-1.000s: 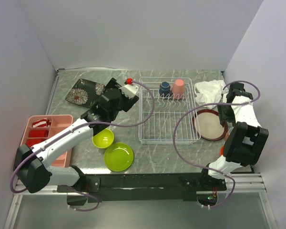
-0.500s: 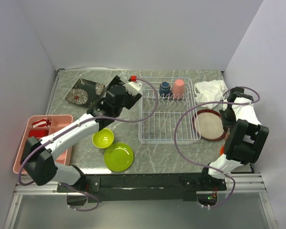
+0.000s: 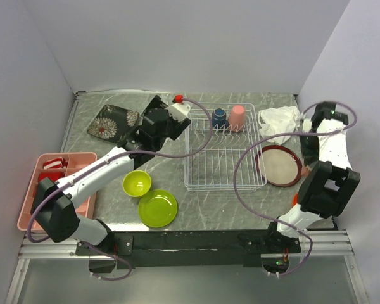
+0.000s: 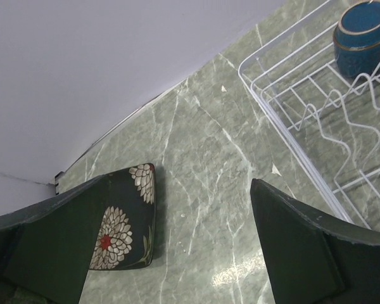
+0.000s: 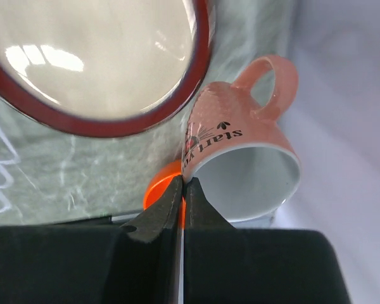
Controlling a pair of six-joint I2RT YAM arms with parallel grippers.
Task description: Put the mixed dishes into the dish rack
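Observation:
The salmon cup (image 5: 240, 136) lies tipped beside the brown round plate (image 5: 95, 57), above the orange bowl (image 5: 159, 187). My right gripper (image 5: 185, 182) is shut on its rim, one finger inside and one outside. From above, the right arm (image 3: 323, 145) covers this spot at the brown plate's (image 3: 280, 166) right edge. The white wire dish rack (image 3: 225, 149) holds a navy cup (image 3: 218, 117) and a pink cup (image 3: 237, 117). My left gripper (image 4: 177, 183) hangs open over bare table between the black floral plate (image 4: 123, 221) and the rack (image 4: 304, 120). A lime bowl (image 3: 137, 183) and a lime plate (image 3: 158, 208) sit near the front.
A pink divided tray (image 3: 57, 187) stands at the front left. A white rag (image 3: 278, 120) lies at the back right, behind the brown plate. Walls close in the back and both sides.
The right gripper has closed onto the salmon cup's rim. The left arm has swung back and to the right, its gripper still open.

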